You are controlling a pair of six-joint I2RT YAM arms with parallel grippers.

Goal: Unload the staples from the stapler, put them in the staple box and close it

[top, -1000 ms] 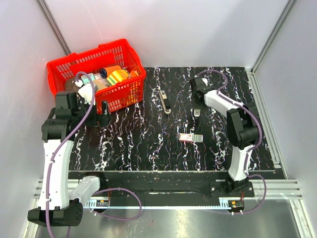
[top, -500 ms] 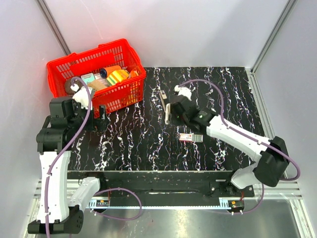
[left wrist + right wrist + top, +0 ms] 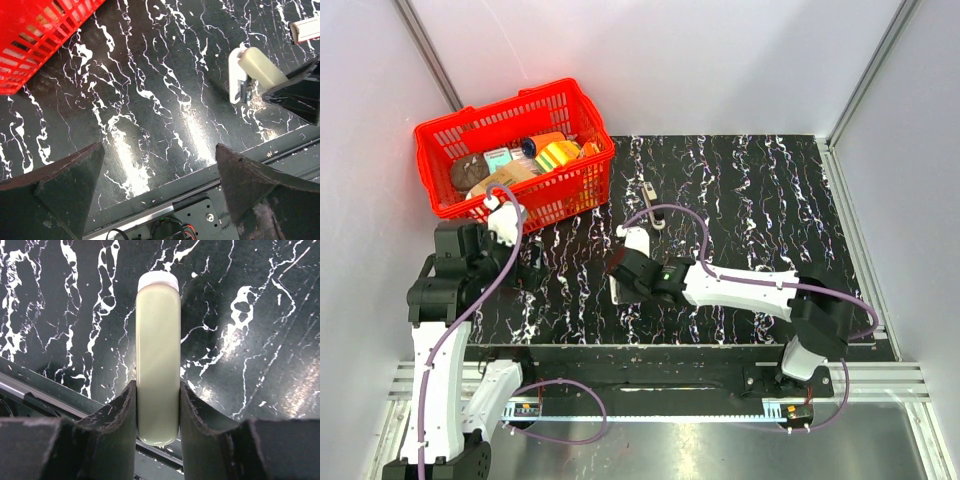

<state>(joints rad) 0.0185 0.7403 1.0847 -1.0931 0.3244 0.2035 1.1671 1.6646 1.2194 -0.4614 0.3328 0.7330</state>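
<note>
A slim black bar with a pale top lies at the back middle of the table, and a cable crosses over it. My right gripper (image 3: 620, 285) is far in front of it, near the table's front edge. It is shut on a pale cream bar (image 3: 158, 355) with a white end; the bar also shows in the left wrist view (image 3: 260, 67). This bar is the stapler. My left gripper (image 3: 160, 185) is open and empty, low over the front left of the table (image 3: 525, 268).
A red basket (image 3: 515, 160) full of items stands at the back left and shows in the left wrist view (image 3: 40, 35). A small red-and-white staple box (image 3: 306, 30) lies beyond the right gripper. The table's front edge and rail (image 3: 165, 205) are close below.
My right arm has swung from the back right to the front centre-left, carrying the cream bar. My left arm has shifted down and a little right.
</note>
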